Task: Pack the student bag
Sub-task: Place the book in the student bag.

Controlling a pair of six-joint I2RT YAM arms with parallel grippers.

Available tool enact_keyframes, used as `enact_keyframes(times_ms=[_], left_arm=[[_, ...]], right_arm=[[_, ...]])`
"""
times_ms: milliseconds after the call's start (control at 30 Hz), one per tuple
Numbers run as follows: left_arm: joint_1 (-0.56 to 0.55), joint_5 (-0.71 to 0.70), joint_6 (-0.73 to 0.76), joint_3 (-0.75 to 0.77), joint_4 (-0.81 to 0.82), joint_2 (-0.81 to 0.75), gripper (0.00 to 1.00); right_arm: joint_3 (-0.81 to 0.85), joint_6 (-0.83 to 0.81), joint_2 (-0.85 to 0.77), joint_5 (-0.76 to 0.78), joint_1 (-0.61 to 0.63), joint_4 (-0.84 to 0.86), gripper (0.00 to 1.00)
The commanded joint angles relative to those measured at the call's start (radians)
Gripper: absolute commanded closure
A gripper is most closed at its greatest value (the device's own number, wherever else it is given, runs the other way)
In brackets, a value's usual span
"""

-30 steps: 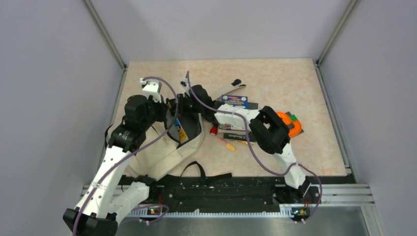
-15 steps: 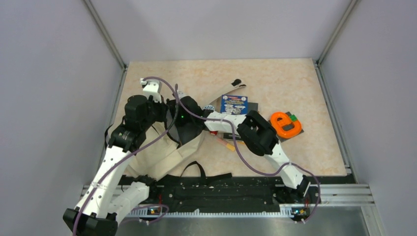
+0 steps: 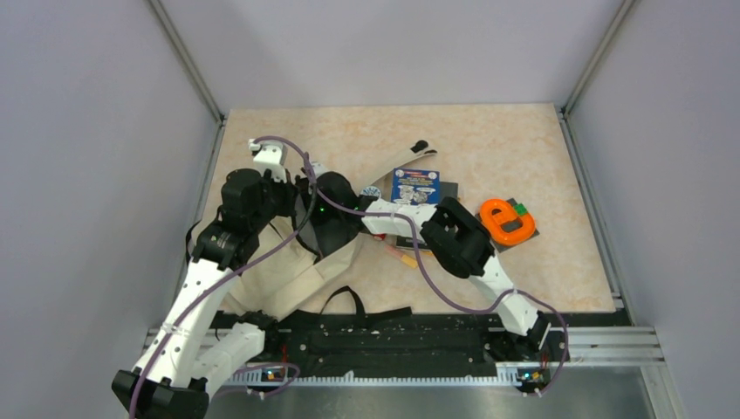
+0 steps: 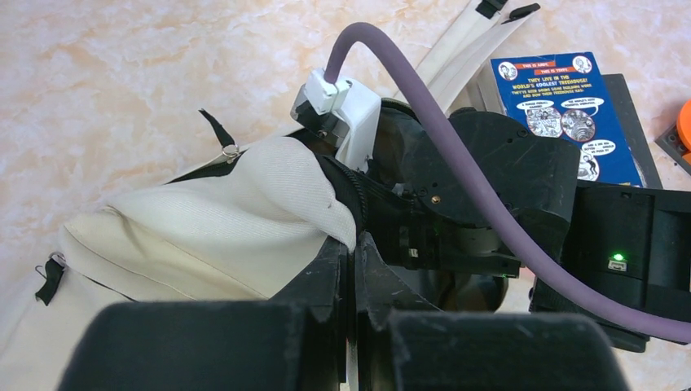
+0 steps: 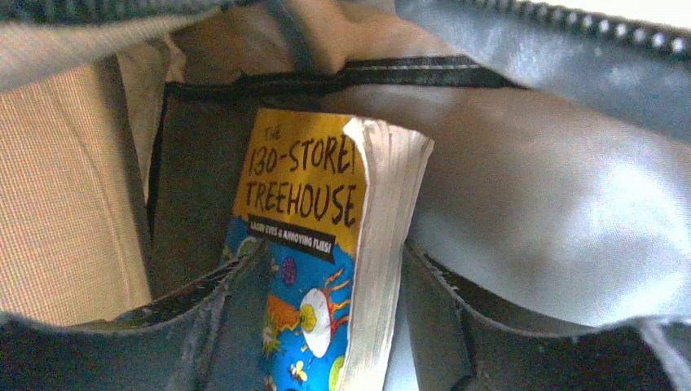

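The student bag (image 3: 270,271) is a beige canvas backpack lying at the left of the table. It also shows in the left wrist view (image 4: 204,220). My left gripper (image 4: 352,244) is shut on the cream rim of the bag's opening and holds it up. My right gripper (image 5: 334,261) is inside the bag; in the top view only its wrist (image 3: 332,199) shows at the opening. A yellow and blue "Treehouse" book (image 5: 301,187) stands turned between its spread fingers (image 5: 444,314), with a thin gap at the page side.
A second blue book (image 3: 414,185) lies on a dark flat item right of the bag. An orange object (image 3: 506,220) sits further right. A pen (image 3: 403,256) lies under the right arm. Beige shoulder straps (image 3: 410,155) trail back; a black strap (image 3: 349,301) loops toward the front.
The right arm has moved left and down into the bag's opening, and the book seen in the opening a second ago is now hidden there. The left arm has held still.
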Motion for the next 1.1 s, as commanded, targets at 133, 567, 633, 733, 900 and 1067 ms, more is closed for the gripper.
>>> enact_keyframes(times_ms=[133,567,633,733,900,1067], left_arm=[[-0.001,-0.002,0.0,0.013,0.081,-0.033,1.0],[-0.001,-0.053,-0.002,-0.005,0.103,-0.071,1.0],[-0.001,-0.065,-0.005,-0.004,0.103,-0.067,1.0],[-0.001,-0.085,-0.014,0.003,0.086,-0.045,1.0],[-0.001,-0.094,-0.027,0.009,0.075,-0.021,1.0],[0.0,-0.1,-0.027,0.008,0.076,-0.012,1.0]], right_arm=[[-0.099,-0.102,-0.199,0.05,0.01,0.094,0.3],[-0.432,-0.22,-0.529,0.129,-0.011,0.129,0.18],[-0.486,-0.252,-0.626,0.119,-0.011,0.109,0.18],[-0.545,-0.289,-0.741,0.148,-0.015,0.033,0.17],[-0.639,-0.297,-0.909,0.183,-0.101,-0.098,0.15],[-0.758,-0.297,-1.05,0.114,-0.275,-0.131,0.07]])
